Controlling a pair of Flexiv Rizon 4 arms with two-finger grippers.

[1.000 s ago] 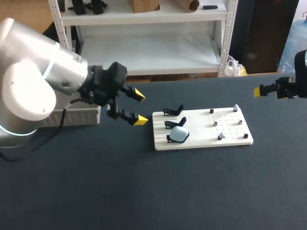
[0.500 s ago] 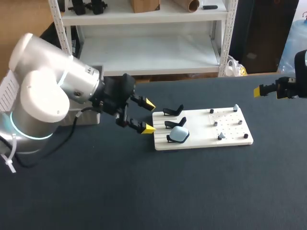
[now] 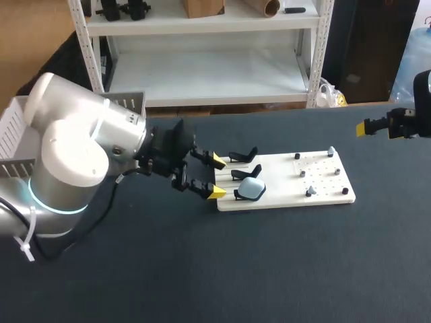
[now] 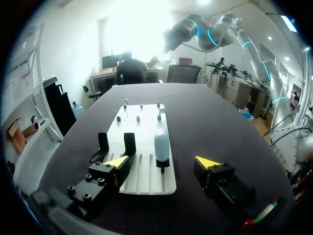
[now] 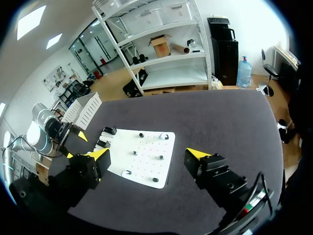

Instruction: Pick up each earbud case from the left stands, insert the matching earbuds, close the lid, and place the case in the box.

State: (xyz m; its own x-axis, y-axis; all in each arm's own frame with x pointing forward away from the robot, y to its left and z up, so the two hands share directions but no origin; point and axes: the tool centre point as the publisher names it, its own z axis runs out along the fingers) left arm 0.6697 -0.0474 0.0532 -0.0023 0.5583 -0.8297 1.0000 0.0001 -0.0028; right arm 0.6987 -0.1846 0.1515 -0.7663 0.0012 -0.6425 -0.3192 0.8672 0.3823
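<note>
left gripper (image 3: 216,176) hovering at board's (image 3: 283,200) 9 o'clock edge, jaws gaping wide, holding nothing | earbud case (image 3: 252,189) (pale blue) sitting on stand (image 3: 238,195) at board's 8 o'clock | right gripper (image 5: 148,154) hanging at table's (image 3: 269,269) 2 o'clock, jaws wide apart, empty

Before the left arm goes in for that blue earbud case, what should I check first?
1. The left tool is open: ok.
2. The case sits on its stand: ok.
3. The case is ahead, centred between the fingers: ok in the left wrist view.
4. Clearance from the two empty stands: cannot tell.
5. The right tool is away from the board: ok, open.
6. The box is ready to receive: cannot tell, interior mostly hidden.
</note>
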